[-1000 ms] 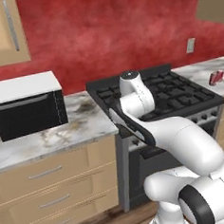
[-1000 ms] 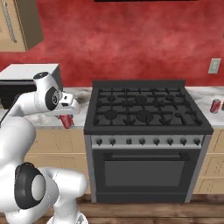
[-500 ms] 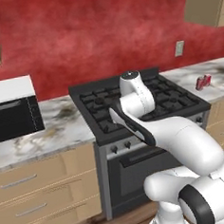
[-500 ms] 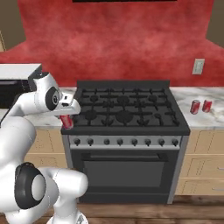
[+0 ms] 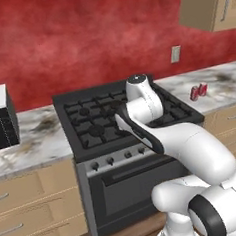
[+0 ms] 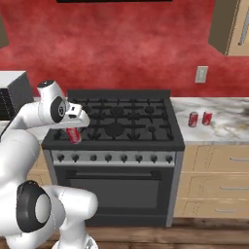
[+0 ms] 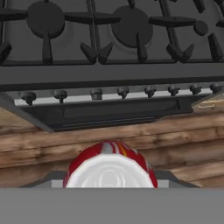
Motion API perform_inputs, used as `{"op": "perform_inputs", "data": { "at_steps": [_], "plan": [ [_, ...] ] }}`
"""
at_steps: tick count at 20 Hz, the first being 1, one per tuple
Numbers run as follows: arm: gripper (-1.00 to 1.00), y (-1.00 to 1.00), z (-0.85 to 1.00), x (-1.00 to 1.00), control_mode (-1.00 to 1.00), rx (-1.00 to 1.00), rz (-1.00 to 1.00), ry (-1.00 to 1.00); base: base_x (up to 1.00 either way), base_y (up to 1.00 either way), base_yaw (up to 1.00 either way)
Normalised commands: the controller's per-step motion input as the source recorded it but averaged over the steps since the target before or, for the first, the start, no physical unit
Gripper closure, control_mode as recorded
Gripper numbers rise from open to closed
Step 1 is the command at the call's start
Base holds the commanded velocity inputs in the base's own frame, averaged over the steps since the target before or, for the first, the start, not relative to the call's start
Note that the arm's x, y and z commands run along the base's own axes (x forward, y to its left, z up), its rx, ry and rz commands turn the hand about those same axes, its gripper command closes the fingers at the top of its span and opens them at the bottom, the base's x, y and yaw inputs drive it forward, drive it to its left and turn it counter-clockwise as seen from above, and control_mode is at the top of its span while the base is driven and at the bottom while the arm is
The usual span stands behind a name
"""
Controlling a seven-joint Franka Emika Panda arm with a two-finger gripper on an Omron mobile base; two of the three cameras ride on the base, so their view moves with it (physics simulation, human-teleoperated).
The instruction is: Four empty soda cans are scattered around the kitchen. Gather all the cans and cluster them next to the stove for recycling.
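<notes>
My gripper (image 6: 75, 130) is shut on a red soda can (image 6: 74, 135) with white markings, held above the front left corner of the stove (image 6: 146, 138). In the hand view the can's silver top and red shoulder (image 7: 109, 162) sit at the bottom between the jaws, with the stove's grates (image 7: 94, 39) and knob row beyond. Two more red soda cans (image 6: 193, 119) (image 6: 207, 117) stand close together on the marble counter just right of the stove, also visible in the left base view (image 5: 194, 93) (image 5: 202, 89) past the stove (image 5: 92, 142).
A black microwave (image 5: 0, 122) (image 6: 12, 92) stands on the counter left of the stove. Wooden drawers (image 6: 214, 180) run below the counters, and upper cabinets (image 5: 209, 5) hang at the right. A wall outlet (image 6: 201, 74) sits behind the two cans.
The whole scene has slid left in both base views, so the base has driven right along the counter. The red can stays in my gripper, now over the stove's front left rather than the counter.
</notes>
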Motion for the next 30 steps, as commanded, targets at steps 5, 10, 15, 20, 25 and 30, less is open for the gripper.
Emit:
{"op": "perform_inputs", "data": {
  "at_steps": [5, 10, 15, 20, 25, 30],
  "plan": [
    [1.0, 0.0, 0.0, 0.0, 1.0, 0.0, 0.0, 0.0, 0.22, -0.55, 0.05],
    [1.0, 0.0, 0.0, 0.0, 1.0, 0.0, 0.0, 0.0, 0.24, -0.53, 0.08],
    [1.0, 0.0, 0.0, 0.0, 1.0, 0.0, 0.0, 0.0, 0.25, -0.53, 0.07],
    [1.0, 0.0, 0.0, 0.0, 1.0, 0.0, 0.0, 0.0, 0.32, -0.51, 0.09],
    [1.0, 0.0, 0.0, 0.0, 1.0, 0.0, 0.0, 0.0, 0.32, -0.52, 0.09],
    [1.0, 0.0, 0.0, 0.0, 1.0, 0.0, 0.0, 0.0, 0.32, -0.52, 0.08]
  ]
}}
